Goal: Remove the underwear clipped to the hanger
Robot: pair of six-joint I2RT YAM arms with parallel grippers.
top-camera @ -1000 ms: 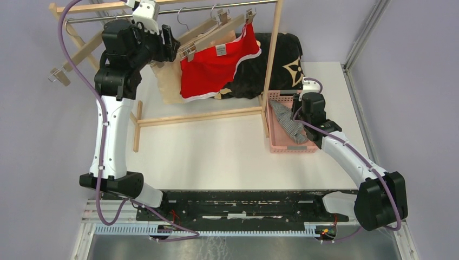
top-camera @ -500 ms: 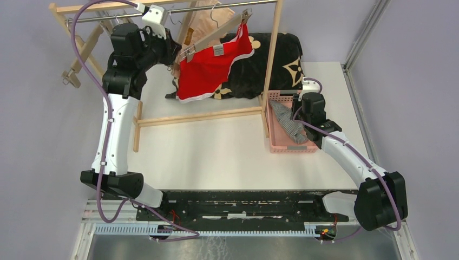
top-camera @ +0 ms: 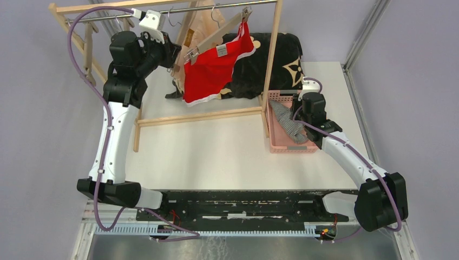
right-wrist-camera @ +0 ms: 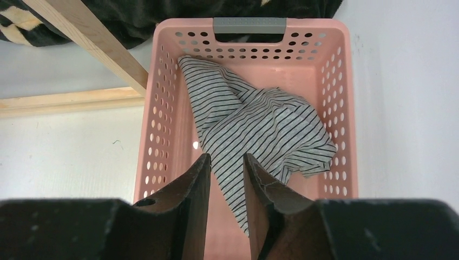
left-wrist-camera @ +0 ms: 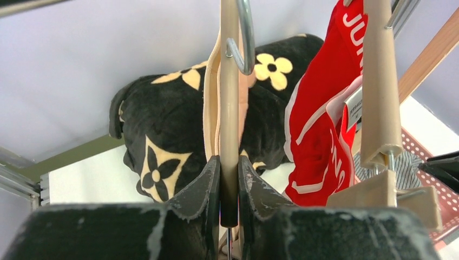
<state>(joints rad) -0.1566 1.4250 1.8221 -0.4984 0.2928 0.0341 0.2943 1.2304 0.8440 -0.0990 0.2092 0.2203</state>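
Observation:
My left gripper is raised near the rail and shut on a wooden hanger, its jaws pressed on both sides of the bar. The pale beige underwear hangs from that hanger and shows behind the bar. The red underwear with white trim is clipped to the neighbouring hanger. The grey-and-white striped underwear lies loose in the pink basket. My right gripper hovers just above it, jaws slightly apart and holding nothing.
The wooden rack has a metal rail, an upright post beside the basket and a base bar on the table. A black cushion with tan flowers lies behind it. An empty hanger hangs at the far left.
My left gripper has moved right with the hanger, carrying the beige underwear back toward the rail. The red underwear and the far-left hanger have swung. The right arm has not moved.

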